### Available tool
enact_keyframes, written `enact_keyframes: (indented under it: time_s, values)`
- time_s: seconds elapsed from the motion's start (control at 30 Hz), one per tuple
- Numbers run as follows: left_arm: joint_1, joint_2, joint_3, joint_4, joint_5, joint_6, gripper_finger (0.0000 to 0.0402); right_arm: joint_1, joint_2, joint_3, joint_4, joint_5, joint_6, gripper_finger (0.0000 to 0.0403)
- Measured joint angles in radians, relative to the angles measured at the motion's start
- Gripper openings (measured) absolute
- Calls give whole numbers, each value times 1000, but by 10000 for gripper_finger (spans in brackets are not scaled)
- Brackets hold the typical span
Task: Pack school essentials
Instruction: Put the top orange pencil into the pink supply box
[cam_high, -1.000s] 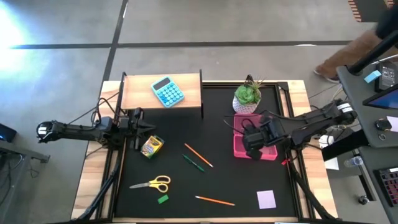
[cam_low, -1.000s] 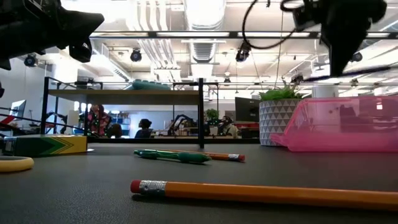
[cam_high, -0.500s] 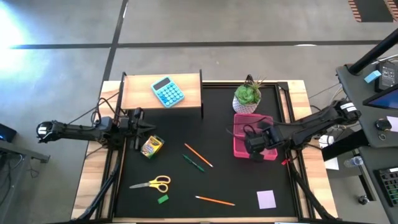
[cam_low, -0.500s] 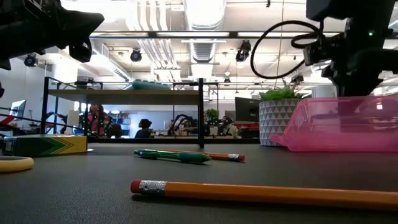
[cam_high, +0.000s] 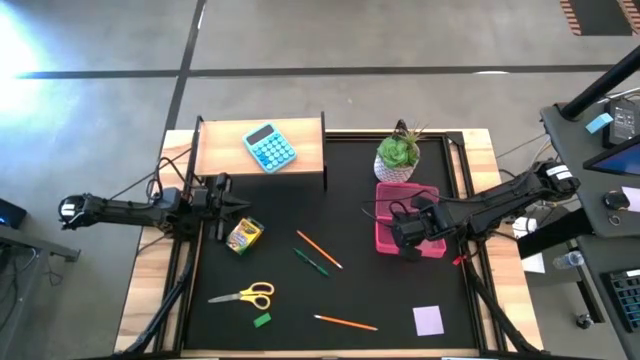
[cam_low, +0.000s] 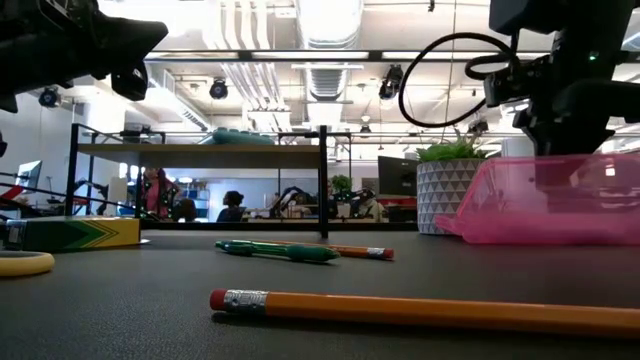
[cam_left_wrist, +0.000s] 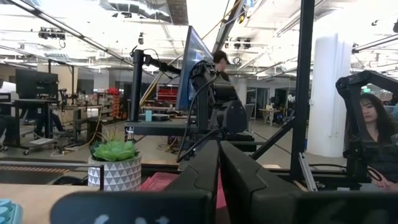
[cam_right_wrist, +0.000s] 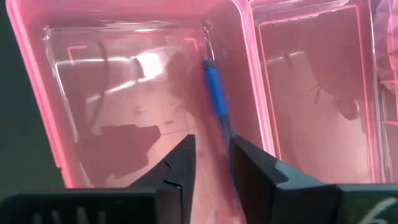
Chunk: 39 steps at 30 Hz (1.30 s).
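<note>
One blue pen (cam_right_wrist: 214, 93) inside pink case (cam_right_wrist: 37, 93), right wrist view only

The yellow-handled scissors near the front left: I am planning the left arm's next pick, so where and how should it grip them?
Judging by the high view, the scissors lie flat and closed, yellow loops pointing right, blades left. Probably best to descend from straight above and pinch across the narrow neck where blades meet handles, fingers set crosswise to their length. The left gripper hovers beside the crayon box, just behind them.
</note>
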<state>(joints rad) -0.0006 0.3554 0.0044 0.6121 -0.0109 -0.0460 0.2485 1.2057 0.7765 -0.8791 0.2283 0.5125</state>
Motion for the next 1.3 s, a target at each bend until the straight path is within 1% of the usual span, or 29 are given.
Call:
enact_keyframes:
  time_s: [0.13, 0.27, 0.37, 0.43, 0.57, 0.63, 0.73, 0.9, 1.0, 1.07, 1.13, 1.3]
  values:
    - [0, 0, 0, 0, 0, 0, 0, 0, 0, 15, -8, 0, 3, 127]
    - [0, 2, 0, 0, 0, 0, 0, 0, 0, 101, -26, 1, 3, 148]
    - [0, 2, 0, 0, 0, 0, 0, 0, 0, 189, -23, 18, 26, 153]
    - [0, 2, 0, 0, 0, 0, 0, 0, 1, 237, -1, 47, 68, 153]
    - [0, 3, 0, 0, 0, 0, 0, 2, 45, 300, 111, 62, 137, 146]
    - [0, 4, 0, 0, 0, 0, 0, 4, 94, 325, 174, 61, 178, 143]
    - [0, 4, 0, 0, 0, 0, 0, 7, 212, 382, 223, 61, 196, 141]
    - [0, 4, 0, 0, 0, 0, 0, 6, 446, 529, 224, 53, 202, 141]
    - [0, 4, 0, 0, 0, 0, 0, 6, 569, 629, 224, 7, 203, 141]
    - [0, 4, 0, 0, 0, 0, 0, 6, 640, 690, 219, -22, 204, 141]
    - [0, 4, 0, 0, 0, 0, 0, 6, 700, 750, 189, -27, 225, 141]
    - [0, 4, 0, 0, 0, 0, 0, -6, 803, 860, 98, -27, 262, 141]
